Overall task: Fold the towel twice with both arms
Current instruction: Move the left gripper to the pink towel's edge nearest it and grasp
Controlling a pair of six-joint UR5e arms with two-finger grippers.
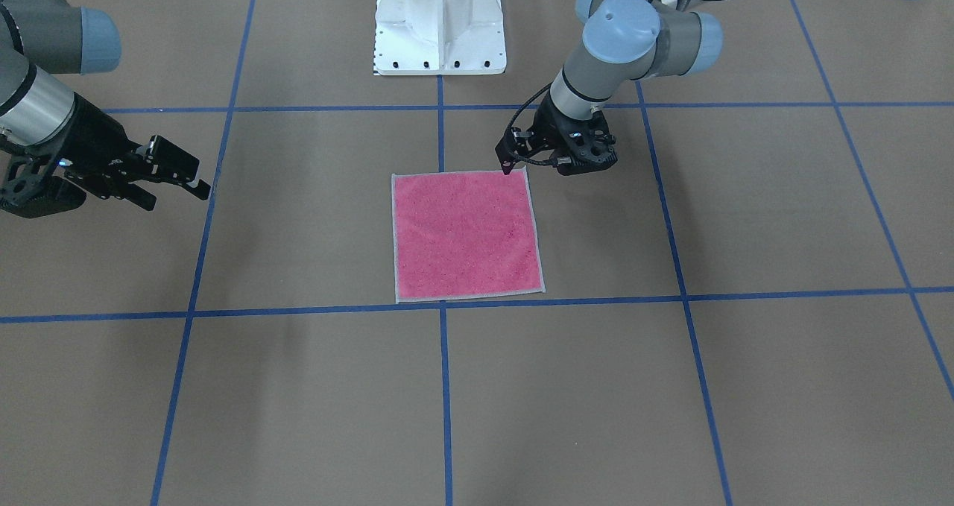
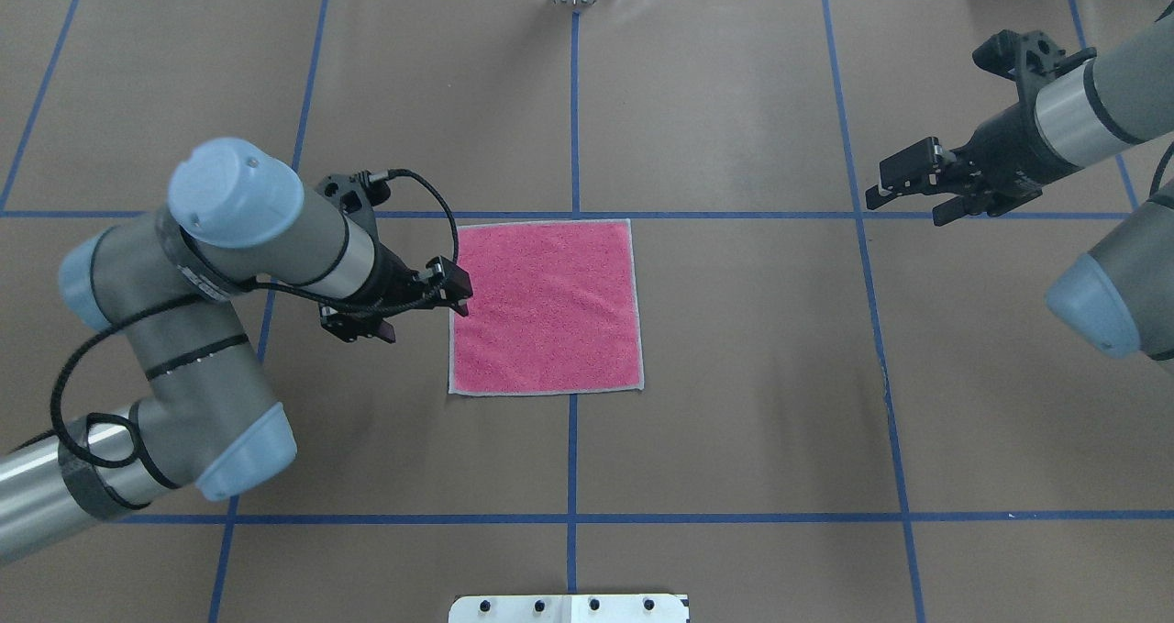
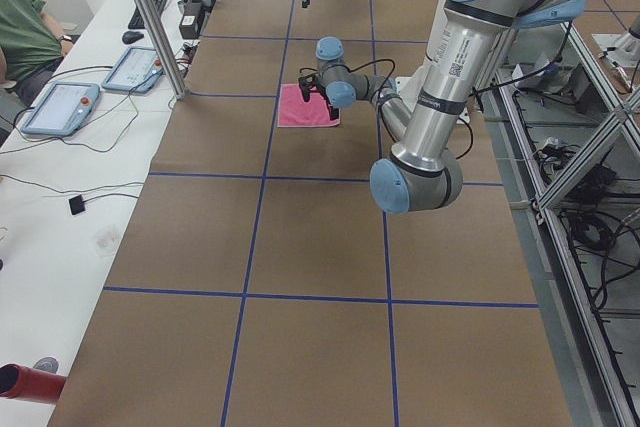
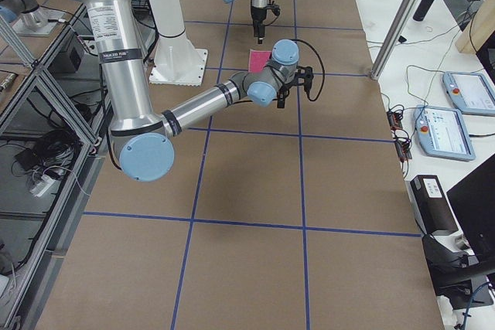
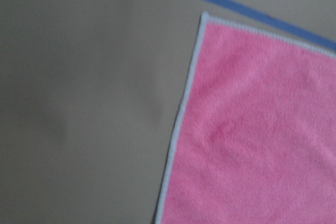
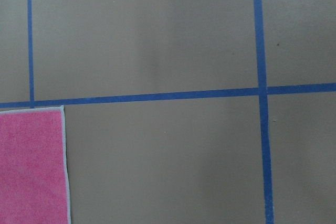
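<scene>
Both spread: left tool [image 2: 420, 308] hides some towel [image 2: 550, 311] edge, right tool [image 2: 910, 201] well apart.

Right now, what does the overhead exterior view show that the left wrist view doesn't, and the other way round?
Of the two, only the overhead view shows the whole towel lying flat and unfolded, pink face up. It also shows the left gripper open over the towel's left edge and the right gripper open, well off to the right.

Of the two, only the left wrist view shows a close look at one towel corner, its pale border lying flat. No fingers are in view there.

Both views show the pink towel, the brown table and blue tape lines.
</scene>
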